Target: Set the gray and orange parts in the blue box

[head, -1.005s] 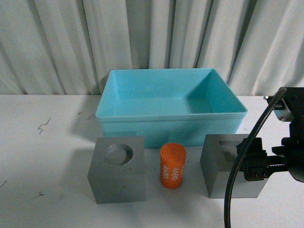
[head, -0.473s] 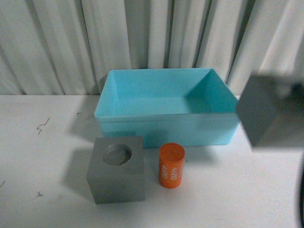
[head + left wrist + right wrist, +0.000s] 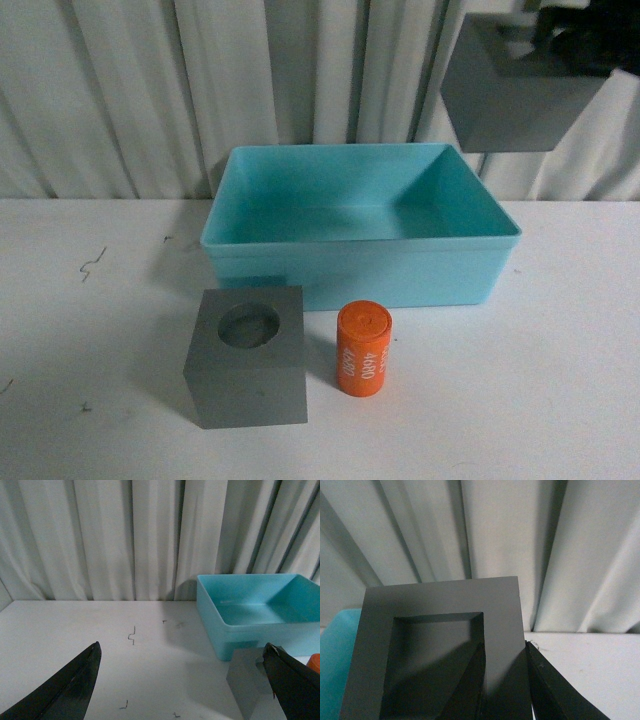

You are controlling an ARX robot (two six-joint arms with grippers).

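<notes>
You have the box (image 3: 360, 243) on the surface (image 3: 100, 330), round-recess cube (image 3: 247, 370) before its left half, cylinder (image 3: 363, 350) before its middle, rectangular-recess cube (image 3: 510, 100) up above its right rear corner.

Right wrist view: the held gray cube (image 3: 440, 645) and both fingers (image 3: 547, 690) of the right gripper (image 3: 504, 647) run off the frame edge. The blue box (image 3: 335, 645) shows only as a sliver.

Front view: the held gray cube is just inside the top edge. The right gripper is a dark blur at the corner.

Left wrist view: the fingers of the left gripper (image 3: 181, 649) are cut off. The second gray cube (image 3: 247, 677) is partly covered by one finger. The orange cylinder (image 3: 315, 663) is an edge sliver with no print visible.
</notes>
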